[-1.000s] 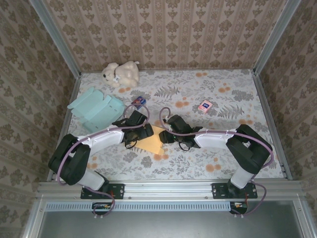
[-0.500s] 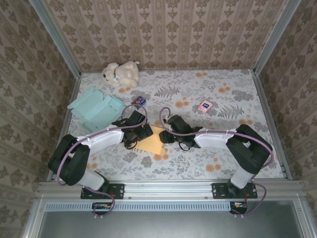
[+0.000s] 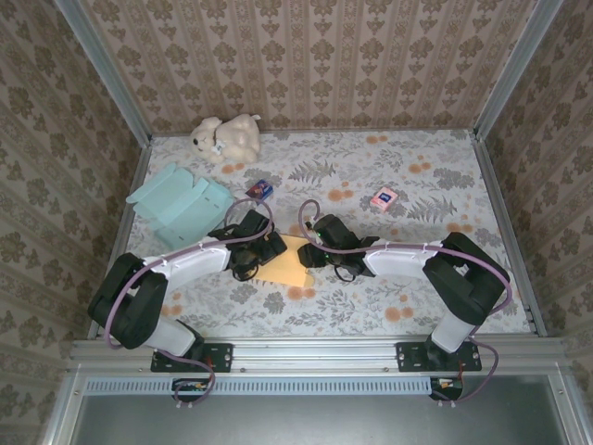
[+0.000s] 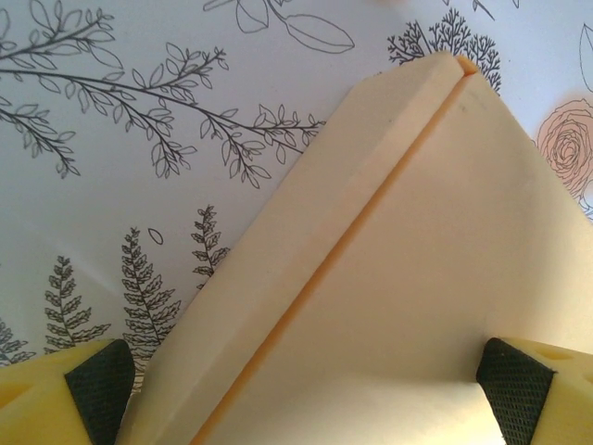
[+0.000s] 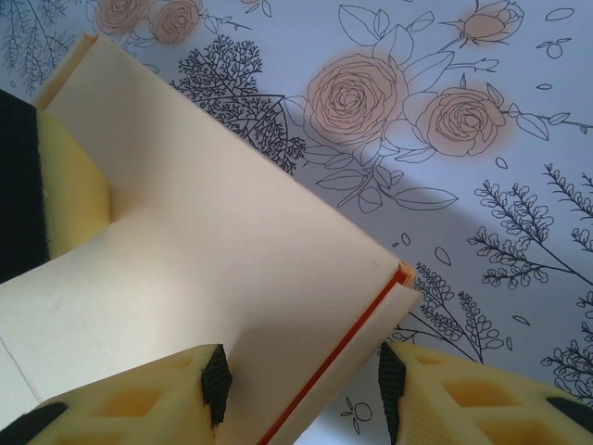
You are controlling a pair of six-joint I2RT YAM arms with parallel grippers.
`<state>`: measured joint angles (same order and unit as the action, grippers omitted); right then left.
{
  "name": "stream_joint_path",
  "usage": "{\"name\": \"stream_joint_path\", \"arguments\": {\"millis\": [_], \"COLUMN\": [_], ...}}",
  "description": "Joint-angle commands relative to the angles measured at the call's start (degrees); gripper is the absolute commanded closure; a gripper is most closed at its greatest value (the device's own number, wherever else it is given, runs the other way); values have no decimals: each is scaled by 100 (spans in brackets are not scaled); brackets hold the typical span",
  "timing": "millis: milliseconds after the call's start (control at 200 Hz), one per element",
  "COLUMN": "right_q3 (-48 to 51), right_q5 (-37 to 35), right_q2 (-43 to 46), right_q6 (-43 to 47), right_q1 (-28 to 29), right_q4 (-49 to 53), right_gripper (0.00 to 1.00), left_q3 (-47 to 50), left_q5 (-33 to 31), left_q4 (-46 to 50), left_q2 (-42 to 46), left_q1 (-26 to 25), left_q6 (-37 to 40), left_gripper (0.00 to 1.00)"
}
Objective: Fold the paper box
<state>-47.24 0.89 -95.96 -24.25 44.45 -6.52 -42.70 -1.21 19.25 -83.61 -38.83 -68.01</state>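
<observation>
Paper box point(image 3: 289, 266) is lying mostly flat on the flowery tabletop point(image 3: 435, 176), in the middle between the two arms, with both wrists down low over it. It's thin cream card with an orange inside peeking out along the seam. My guess is it's super light and a bit springy, so flaps will want to pop back and the whole thing will slide on that smooth cover if it's only pushed from one side. Creases are the stiff bits, the panels dent easily.

Left pincer point(image 4: 306, 389) has its jaws spread as wide as they go, pads on either side of the card, not holding anything. Right pincer point(image 5: 303, 382) is about half open, straddling the doubled edge with the orange line; it doesn't look clamped to me.

I'd grab a flap edge close to a crease and pin the rest down with the other arm
</observation>
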Motion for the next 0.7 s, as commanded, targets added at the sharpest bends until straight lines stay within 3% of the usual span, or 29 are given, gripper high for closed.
{"name": "stream_joint_path", "arguments": {"millis": [0,445,695], "right_q3": [95,198,310], "right_q5": [149,25,-651], "right_q2": [-95,283,934], "right_q6": [-77,-160,-219], "right_q1": [30,118,417], "right_q4": [90,164,506], "right_gripper": [51,51,51], "left_q3": [237,306,359], "left_q5": [114,-36,-132], "left_q4": [168,181,186], "left_q2": [-194,-251,-246], "left_q1": [-46,-46,-47], "left_q6": [-254,-284,-300], "left_gripper": [1,2,3]}}
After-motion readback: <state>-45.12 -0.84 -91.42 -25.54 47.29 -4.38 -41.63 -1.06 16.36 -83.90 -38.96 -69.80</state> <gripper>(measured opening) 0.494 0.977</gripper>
